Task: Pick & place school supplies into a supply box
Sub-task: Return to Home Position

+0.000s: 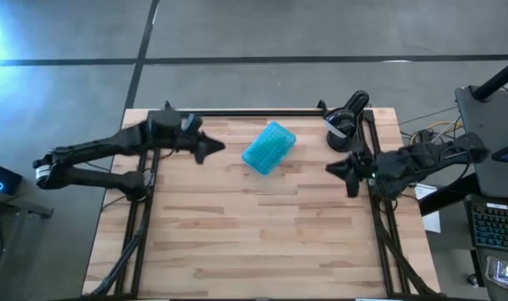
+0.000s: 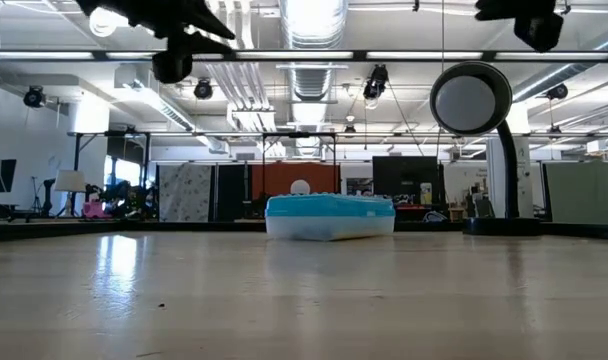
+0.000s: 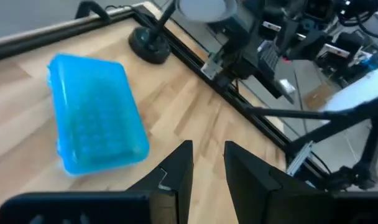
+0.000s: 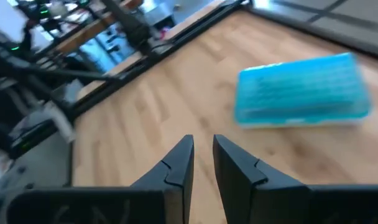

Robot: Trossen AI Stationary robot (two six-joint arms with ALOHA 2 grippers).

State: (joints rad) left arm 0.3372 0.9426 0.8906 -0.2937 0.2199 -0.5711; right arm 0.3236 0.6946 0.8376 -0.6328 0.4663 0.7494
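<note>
The supply box (image 1: 269, 148) lies closed on the table's far middle with its bumpy turquoise half up; it also shows in the low view (image 2: 329, 217) and in both wrist views (image 3: 96, 112) (image 4: 301, 90). No school supplies are in view. My left gripper (image 1: 216, 150) (image 3: 208, 149) hangs high above the table, left of the box. It points toward the box with a narrow gap between its fingers and nothing in it. My right gripper (image 1: 331, 167) (image 4: 203, 142) hangs high to the right of the box, likewise narrowly open with nothing between its fingers.
A black round device with a white disc (image 1: 346, 117) (image 2: 471, 98) stands on its foot (image 3: 148, 46) at the table's far right corner. Dark frame rails (image 1: 375, 201) run along the table's sides and far edge. Bare wood (image 1: 254, 242) fills the near half.
</note>
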